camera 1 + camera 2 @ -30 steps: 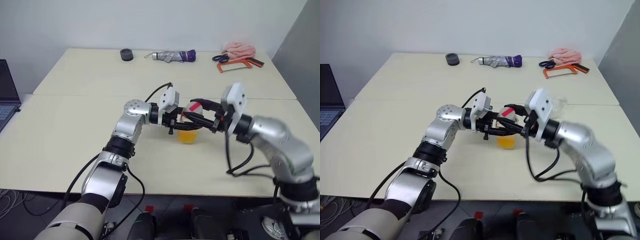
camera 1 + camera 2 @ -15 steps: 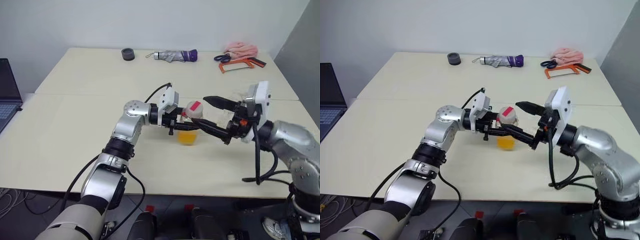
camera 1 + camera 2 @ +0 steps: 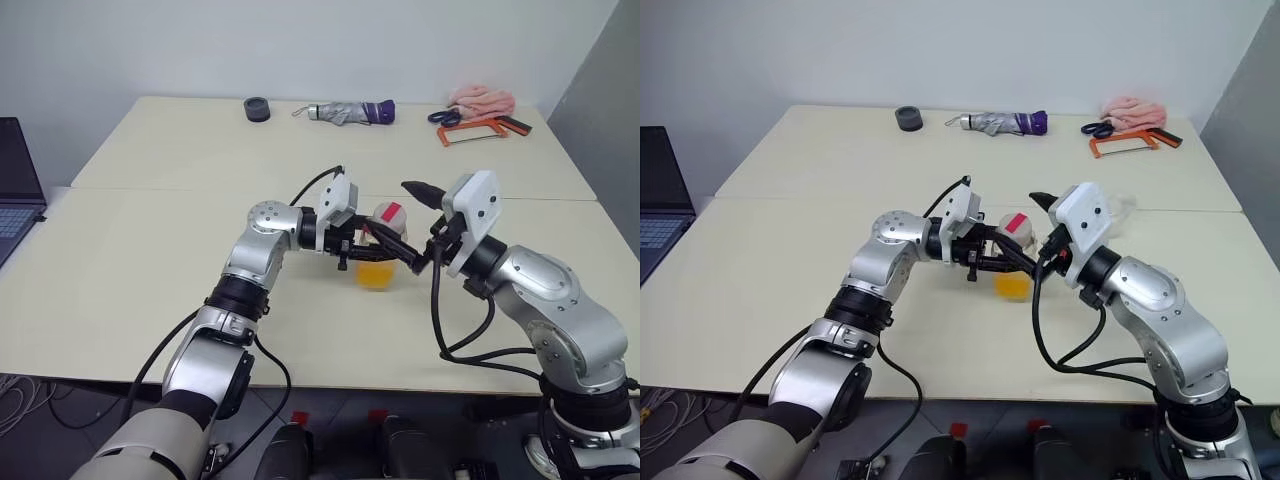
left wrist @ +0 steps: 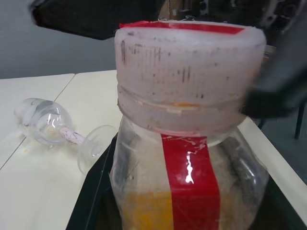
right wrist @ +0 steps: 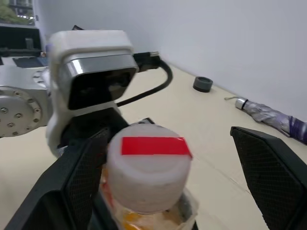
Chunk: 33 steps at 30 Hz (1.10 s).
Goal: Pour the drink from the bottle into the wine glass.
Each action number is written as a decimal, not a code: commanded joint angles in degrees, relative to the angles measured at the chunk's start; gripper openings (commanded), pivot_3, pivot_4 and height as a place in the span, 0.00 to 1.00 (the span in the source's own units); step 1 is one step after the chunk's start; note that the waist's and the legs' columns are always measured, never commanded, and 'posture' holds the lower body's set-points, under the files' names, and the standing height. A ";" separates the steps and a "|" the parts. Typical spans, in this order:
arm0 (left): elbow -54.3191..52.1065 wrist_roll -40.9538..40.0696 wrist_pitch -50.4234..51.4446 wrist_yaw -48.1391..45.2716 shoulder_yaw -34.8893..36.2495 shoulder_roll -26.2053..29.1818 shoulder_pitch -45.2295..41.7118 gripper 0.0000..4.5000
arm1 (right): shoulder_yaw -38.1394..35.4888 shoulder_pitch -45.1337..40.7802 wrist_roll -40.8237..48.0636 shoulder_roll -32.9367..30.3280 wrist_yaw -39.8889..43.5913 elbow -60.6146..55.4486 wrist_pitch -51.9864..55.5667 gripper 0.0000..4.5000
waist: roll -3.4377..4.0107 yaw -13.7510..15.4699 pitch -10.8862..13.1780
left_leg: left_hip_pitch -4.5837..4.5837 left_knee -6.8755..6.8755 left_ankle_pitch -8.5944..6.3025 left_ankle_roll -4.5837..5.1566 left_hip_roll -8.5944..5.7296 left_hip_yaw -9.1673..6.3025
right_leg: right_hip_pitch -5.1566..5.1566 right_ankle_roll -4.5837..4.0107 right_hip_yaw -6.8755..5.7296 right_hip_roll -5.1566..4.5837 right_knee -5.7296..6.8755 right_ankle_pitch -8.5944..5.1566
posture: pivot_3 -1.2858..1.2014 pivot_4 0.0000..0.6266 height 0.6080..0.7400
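Counting one bottle (image 3: 381,245), one glass (image 4: 57,129), two grippers. Bottle upright at mid-table, clear, red stripe, white cap (image 5: 147,166) with red tape still on, orange drink (image 3: 375,272) low inside. Glass lying on its side on table (image 3: 150,250) beyond bottle. Left gripper (image 3: 368,247) clamped on bottle body. Right gripper (image 3: 418,225) spread wide, fingers either side of cap, holding nothing.

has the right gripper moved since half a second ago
Yes. The right gripper has swung back toward the clear plastic bottle with the red stripe, which the left gripper holds; its fingers are open around the cap.
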 commanded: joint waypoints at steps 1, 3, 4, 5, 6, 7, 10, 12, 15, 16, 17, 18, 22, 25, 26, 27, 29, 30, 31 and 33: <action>-2.10 -0.99 -0.57 0.22 0.56 -0.22 -1.43 0.39 | -3.22 0.37 -0.17 -0.24 -0.48 -1.47 -1.14 0.96 | 0.00 0.00 0.00 | 0.00 0.00 0.00 0.00 0.00 0.00 | 0.00 0.00 0.00 0.00 0.00 0.00 | 0.52 0.24 1.00; -2.26 -0.97 -0.47 0.31 0.55 -0.18 -1.33 0.39 | -4.81 1.81 0.76 -0.64 -0.41 -2.15 -0.51 0.96 | 0.00 0.00 0.00 | 0.00 0.00 0.00 0.01 0.00 0.00 | 0.00 0.00 -0.01 0.00 0.01 0.00 | 0.52 0.24 1.00; -2.20 -0.96 -0.51 0.31 0.57 -0.13 -1.32 0.39 | -5.35 2.47 1.09 -1.01 -0.18 -2.48 -0.22 0.96 | 0.00 0.00 0.00 | -0.01 0.00 0.00 0.01 0.00 0.00 | 0.00 0.00 0.00 0.00 0.01 0.00 | 0.52 0.24 1.00; -2.14 -0.95 -0.55 0.32 0.58 -0.09 -1.32 0.39 | -5.67 2.88 1.29 -1.27 -0.03 -2.69 -0.05 0.96 | 0.00 0.01 0.00 | -0.01 0.00 -0.01 0.01 0.00 0.00 | 0.00 0.00 0.00 0.00 0.01 0.00 | 0.52 0.24 1.00; -2.16 -0.95 -0.57 0.34 0.57 -0.07 -1.28 0.39 | -6.11 3.36 1.56 -1.62 0.13 -2.96 0.09 0.96 | 0.00 0.01 0.00 | -0.01 0.00 -0.01 0.01 0.00 0.00 | 0.00 0.00 0.01 -0.01 0.01 0.00 | 0.52 0.24 1.00; -2.18 -0.96 -0.57 0.36 0.55 -0.05 -1.25 0.39 | -6.42 3.68 1.82 -1.88 0.18 -3.15 0.16 0.96 | 0.00 0.00 0.00 | 0.00 0.00 -0.01 0.01 -0.01 0.00 | 0.00 0.00 0.01 -0.01 0.01 0.00 | 0.52 0.24 1.00; -2.24 -0.99 -0.62 0.38 0.53 0.01 -1.15 0.39 | -7.88 4.70 3.59 -2.43 0.42 -4.17 0.85 0.96 | 0.00 -0.02 0.00 | 0.00 0.00 -0.01 0.02 -0.01 0.00 | 0.00 0.00 0.00 0.01 0.02 0.00 | 0.52 0.24 1.00; -2.24 -1.04 -0.59 0.38 0.53 0.06 -1.14 0.39 | -8.56 5.15 5.42 -2.71 1.04 -5.11 1.80 0.96 | 0.00 -0.02 0.00 | 0.00 0.00 -0.01 0.02 -0.01 0.01 | 0.00 0.00 0.00 0.01 0.02 0.00 | 0.52 0.24 1.00; -2.21 -1.06 -0.59 0.41 0.50 0.10 -1.16 0.39 | -8.89 5.82 8.70 -3.67 2.66 -6.83 3.44 0.96 | 0.00 -0.02 0.00 | 0.00 0.00 -0.01 0.02 -0.01 0.01 | 0.00 0.00 0.02 0.01 0.02 0.00 | 0.52 0.24 1.00; -2.20 -1.08 -0.59 0.43 0.50 0.10 -1.17 0.39 | -8.94 5.93 9.47 -3.91 2.89 -7.19 3.79 0.96 | 0.00 -0.02 0.00 | 0.00 0.00 -0.01 0.02 -0.01 0.01 | 0.00 0.00 0.01 0.01 0.02 0.00 | 0.52 0.24 1.00; -2.17 -1.10 -0.58 0.45 0.50 0.09 -1.18 0.39 | -9.10 6.03 10.71 -4.08 3.17 -7.58 4.40 0.96 | 0.00 -0.01 0.00 | 0.00 0.00 -0.01 0.02 -0.01 0.01 | 0.00 0.00 0.00 0.01 0.02 0.00 | 0.52 0.24 1.00; -2.06 -1.14 -0.58 0.48 0.56 0.09 -1.25 0.39 | -9.22 6.12 12.09 -4.51 3.81 -8.13 5.13 0.96 | 0.00 -0.02 0.00 | 0.00 0.00 -0.01 0.02 -0.01 0.01 | 0.00 0.00 0.00 0.01 0.02 0.00 | 0.52 0.24 1.00; -1.73 -1.21 -0.56 0.49 0.73 0.15 -1.43 0.39 | -8.29 3.89 12.40 -4.56 2.93 -8.14 5.44 0.96 | 0.00 -0.02 0.00 | 0.00 0.00 -0.01 0.02 -0.01 0.01 | 0.00 0.00 0.00 0.01 0.02 0.00 | 0.52 0.24 1.00; -1.59 -1.21 -0.59 0.47 0.72 0.16 -1.52 0.39 | -4.78 1.21 8.31 -3.79 1.24 -6.69 3.99 0.96 | 0.00 -0.13 0.00 | 0.02 0.01 -0.01 0.02 -0.02 0.03 | 0.00 0.00 0.02 0.02 0.03 0.00 | 0.52 0.24 1.00; -1.54 -1.20 -0.59 0.44 0.71 0.16 -1.55 0.39 | -3.77 0.50 6.81 -3.53 0.68 -6.05 3.41 0.96 | 0.00 -0.13 0.00 | 0.02 0.01 -0.01 0.02 -0.01 0.01 | 0.00 0.00 0.01 0.04 0.03 0.00 | 0.52 0.24 1.00; -1.50 -1.19 -0.63 0.41 0.70 0.16 -1.57 0.39 | -2.76 -0.17 5.28 -3.30 0.26 -5.31 2.80 0.96 | 0.00 -0.11 0.00 | 0.02 0.02 -0.01 0.02 -0.02 0.01 | 0.00 0.00 0.00 0.06 0.03 0.00 | 0.52 0.24 1.00; -1.46 -1.17 -0.66 0.36 0.68 0.15 -1.59 0.39 | -1.26 -1.07 2.89 -2.92 -0.23 -4.05 1.70 0.96 | 0.00 -0.07 0.00 | 0.00 0.03 -0.01 0.01 -0.02 0.02 | 0.00 0.00 -0.01 0.05 0.03 0.00 | 0.52 0.24 1.00; -1.44 -1.17 -0.67 0.35 0.67 0.15 -1.60 0.39 | -0.88 -1.32 2.02 -2.62 -0.42 -3.56 1.20 0.96 | 0.00 -0.04 0.00 | 0.00 0.03 -0.01 0.01 -0.02 0.02 | 0.00 0.00 -0.01 0.04 0.03 0.00 | 0.52 0.24 1.00; -1.43 -1.18 -0.68 0.34 0.66 0.15 -1.60 0.39 | -0.64 -1.44 1.39 -2.45 -0.49 -3.22 0.82 0.96 | 0.00 -0.02 0.00 | -0.01 0.04 -0.01 0.01 -0.01 0.02 | 0.00 0.00 -0.01 0.02 0.04 0.00 | 0.52 0.24 1.00; -1.43 -1.17 -0.70 0.33 0.66 0.16 -1.58 0.39 | -0.52 -1.40 0.52 -2.20 -0.42 -2.73 0.33 0.96 | 0.00 -0.01 0.00 | -0.01 0.05 -0.01 0.01 -0.01 0.02 | 0.00 0.00 -0.01 0.01 0.04 0.00 | 0.52 0.24 1.00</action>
